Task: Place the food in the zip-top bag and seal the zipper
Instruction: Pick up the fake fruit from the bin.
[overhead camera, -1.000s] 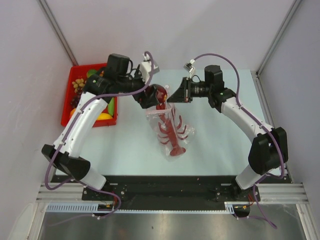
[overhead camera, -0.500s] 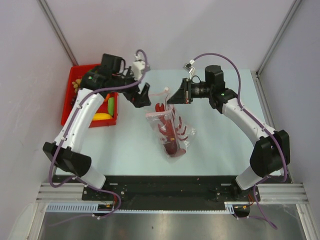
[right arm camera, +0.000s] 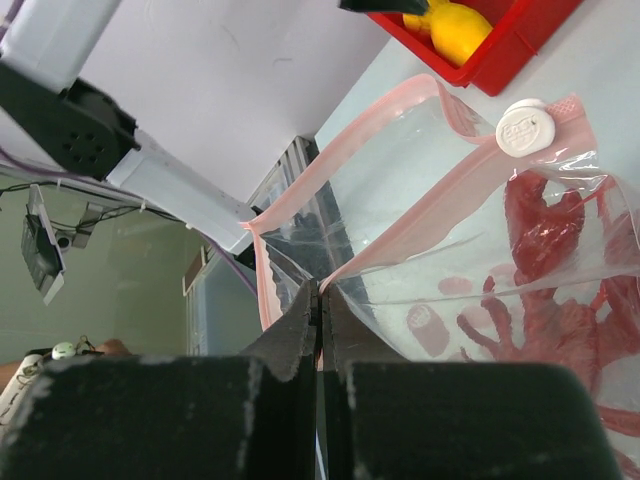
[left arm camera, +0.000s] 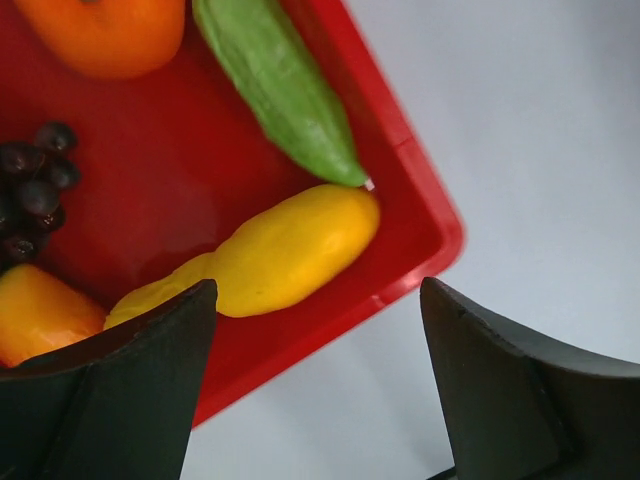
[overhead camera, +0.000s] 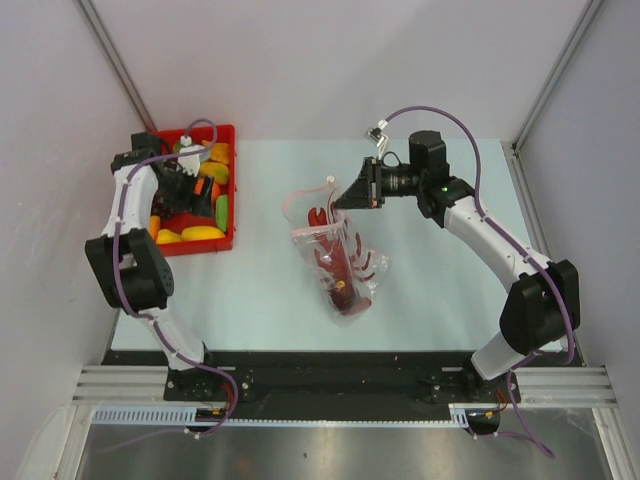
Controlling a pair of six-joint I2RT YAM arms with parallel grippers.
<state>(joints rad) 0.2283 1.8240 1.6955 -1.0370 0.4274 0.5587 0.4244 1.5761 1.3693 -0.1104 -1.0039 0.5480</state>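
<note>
Above the tray [left arm camera: 150, 190], left gripper [left arm camera: 316, 310] gapes wide; right gripper [right arm camera: 320, 300] pinches the zip-top bag [right arm camera: 420, 200]

1. No word, number or brand can be read with certainty in any view.
2. The white round clip [right arm camera: 527, 128] on the pink zipper strip [right arm camera: 345, 152] of the clear bag [right arm camera: 420, 200] carries small raised letters, too small to read.
3. The red print on the bag shows shapes, not letters.
</note>
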